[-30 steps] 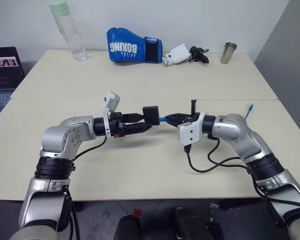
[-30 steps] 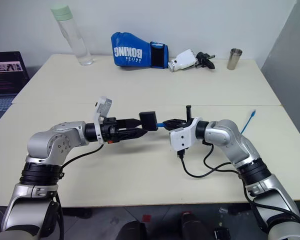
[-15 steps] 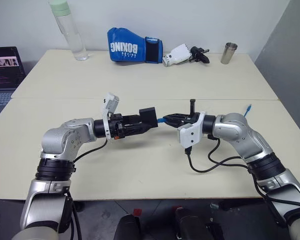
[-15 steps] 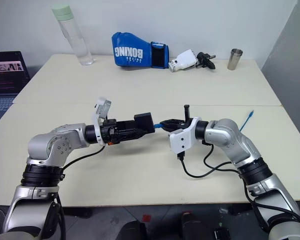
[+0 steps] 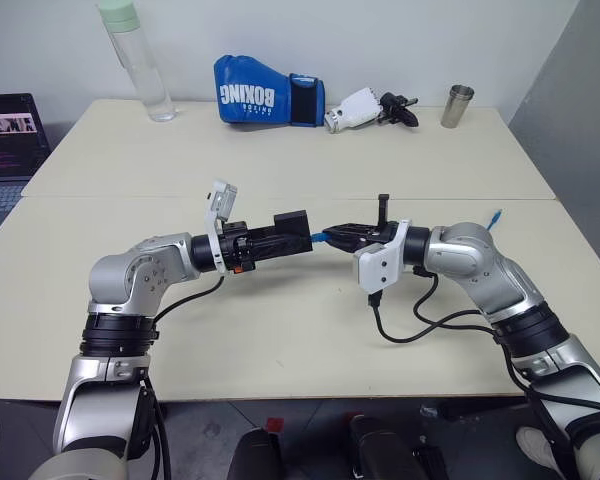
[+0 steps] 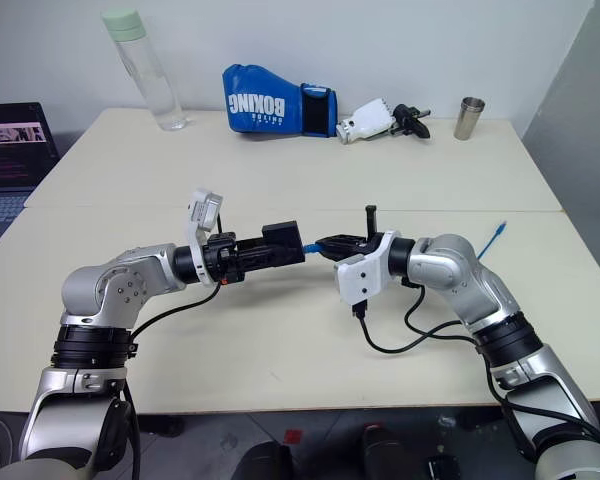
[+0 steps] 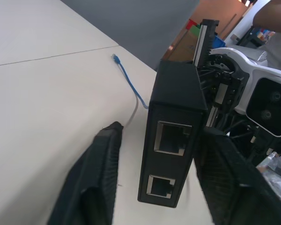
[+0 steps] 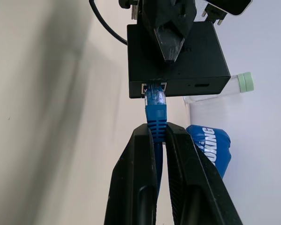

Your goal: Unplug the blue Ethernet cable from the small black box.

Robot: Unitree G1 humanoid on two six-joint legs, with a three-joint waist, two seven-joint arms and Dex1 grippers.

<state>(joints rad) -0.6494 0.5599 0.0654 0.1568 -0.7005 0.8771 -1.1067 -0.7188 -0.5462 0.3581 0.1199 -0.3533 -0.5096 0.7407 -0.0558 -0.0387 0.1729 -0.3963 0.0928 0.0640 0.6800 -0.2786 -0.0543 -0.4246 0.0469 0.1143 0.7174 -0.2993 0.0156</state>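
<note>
The small flat matte black box (image 5: 292, 231) hangs above the pale table (image 5: 280, 330) near the middle of the left eye frame, between the two arms. Its long axis runs roughly up and down in the frame. One narrow edge, with two open square ports stacked one over the other in the left wrist view, faces the left arm; the opposite edge, where the plug sits, faces the right arm.

The left gripper (image 7: 154, 154) has its two black fingers (image 7: 96, 183) set on either side of the box, one along each broad face. The near finger appears to touch it, while a sliver of table shows between the far finger and the box, so I cannot tell if the grip is firm.

The thin light-blue Ethernet cable (image 8: 155, 112) is still plugged into the box; its plug points straight into the port, square to the box's long axis. The right gripper (image 8: 157, 136) is pinched tight on the ribbed blue boot just behind the plug. The cable's free end (image 5: 497, 216) shows at the right of the left eye frame, beyond the right arm.
</note>
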